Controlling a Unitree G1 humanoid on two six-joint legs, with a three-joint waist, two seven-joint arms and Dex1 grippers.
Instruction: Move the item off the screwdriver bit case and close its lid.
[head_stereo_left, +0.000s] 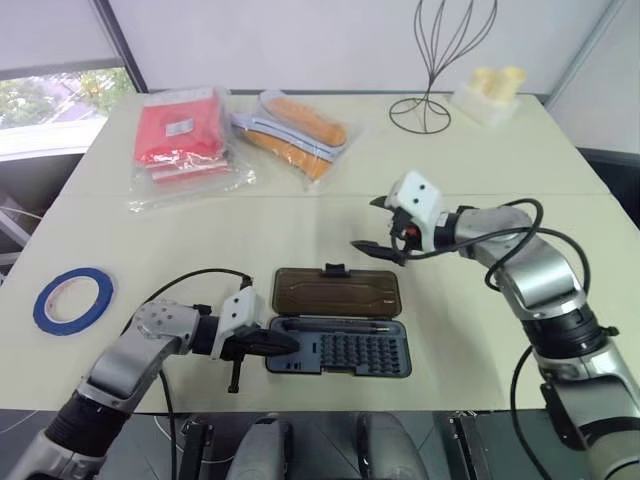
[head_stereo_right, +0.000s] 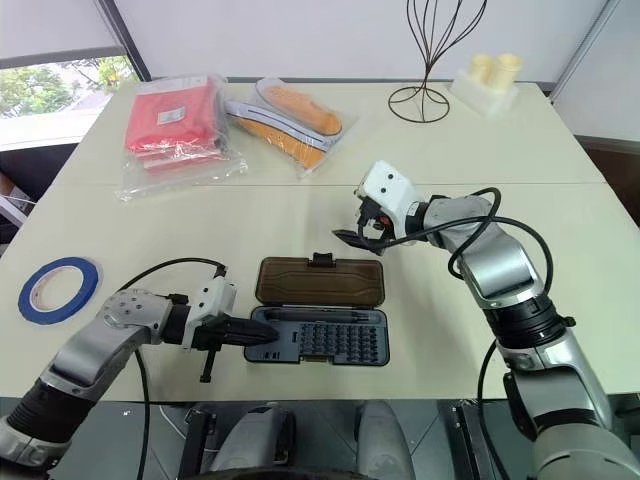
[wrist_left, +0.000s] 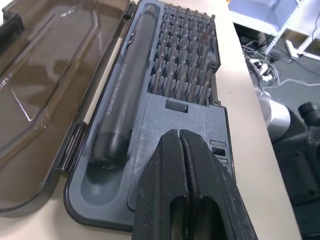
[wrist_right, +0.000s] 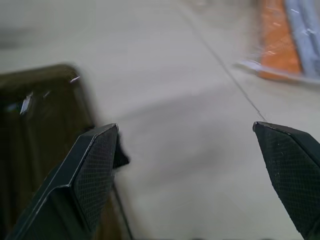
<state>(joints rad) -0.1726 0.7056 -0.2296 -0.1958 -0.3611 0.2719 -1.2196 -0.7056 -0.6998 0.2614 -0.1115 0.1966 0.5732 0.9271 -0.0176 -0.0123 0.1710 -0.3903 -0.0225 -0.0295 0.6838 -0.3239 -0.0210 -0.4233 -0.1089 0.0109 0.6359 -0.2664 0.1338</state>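
Lying flat at the far left edge of the table (head_stereo_left: 300, 225), the blue tape roll (head_stereo_left: 73, 300) sits well apart from both grippers and from the case, with bare tabletop all around it. To its right, the left gripper (head_stereo_left: 283, 344) reaches across from the left with its two black fingers (wrist_left: 192, 200) pressed together and nothing between them; their tips rest at the left end of the screwdriver bit case (head_stereo_left: 340, 348), over the dark tray beside the black driver handle (wrist_left: 125, 95). The case lies open near the front edge of the table: the tray with its rows of bits is on the near side, and the translucent brown lid (head_stereo_left: 336, 292) is folded out flat on the far side, its small black latch tab (head_stereo_left: 335, 269) pointing away. Further right and above the table, the right gripper (head_stereo_left: 385, 225) hovers just beyond the lid's far right corner, its fingers spread wide and holding nothing. At the far side of the table lie clear bags of red goods (head_stereo_left: 180, 135) and orange goods (head_stereo_left: 300, 130), then a wire stand (head_stereo_left: 430, 70).
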